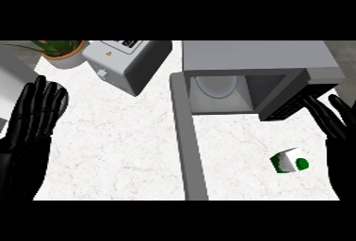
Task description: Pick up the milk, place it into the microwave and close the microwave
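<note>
Milk (290, 161): small boxy white carton with green patches, standing on the veined white counter (118, 150), just left of the right hand (341, 136) and apart from it. Right hand: black fingers straight and spread; left hand (31, 122) likewise, at the left edge. Microwave (257, 61): grey box behind the carton, door (189, 141) swung open.

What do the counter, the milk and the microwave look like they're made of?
The counter looks like white marble or a stone look-alike: faint grey veins, matte. The milk is probably a coated paper carton: boxy, white with green print. The microwave has a plain grey casing, maybe painted metal or plastic; the flat, even grey leaves it open.
</note>
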`<action>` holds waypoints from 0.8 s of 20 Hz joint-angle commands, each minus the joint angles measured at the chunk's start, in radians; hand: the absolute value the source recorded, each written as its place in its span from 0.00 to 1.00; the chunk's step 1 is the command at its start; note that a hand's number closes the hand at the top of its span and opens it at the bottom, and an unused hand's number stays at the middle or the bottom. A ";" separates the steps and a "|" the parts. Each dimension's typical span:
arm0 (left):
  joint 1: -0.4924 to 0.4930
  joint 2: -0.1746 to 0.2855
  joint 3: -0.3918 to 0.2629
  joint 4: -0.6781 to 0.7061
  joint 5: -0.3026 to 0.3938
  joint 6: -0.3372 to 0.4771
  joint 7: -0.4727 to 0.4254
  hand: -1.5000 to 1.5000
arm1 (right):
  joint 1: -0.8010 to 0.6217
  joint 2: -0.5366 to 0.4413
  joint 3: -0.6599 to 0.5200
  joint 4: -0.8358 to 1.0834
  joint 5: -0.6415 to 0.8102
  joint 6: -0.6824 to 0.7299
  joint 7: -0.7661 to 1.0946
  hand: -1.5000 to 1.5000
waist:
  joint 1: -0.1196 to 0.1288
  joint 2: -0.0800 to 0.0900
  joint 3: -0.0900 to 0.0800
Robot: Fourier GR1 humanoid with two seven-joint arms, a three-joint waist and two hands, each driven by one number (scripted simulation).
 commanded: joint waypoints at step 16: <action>0.236 0.012 0.230 -0.265 0.435 -0.087 0.203 0.00 | 0.288 -0.100 -0.241 -0.136 -0.255 0.285 -0.048 0.00 | 0.031 -0.013 0.008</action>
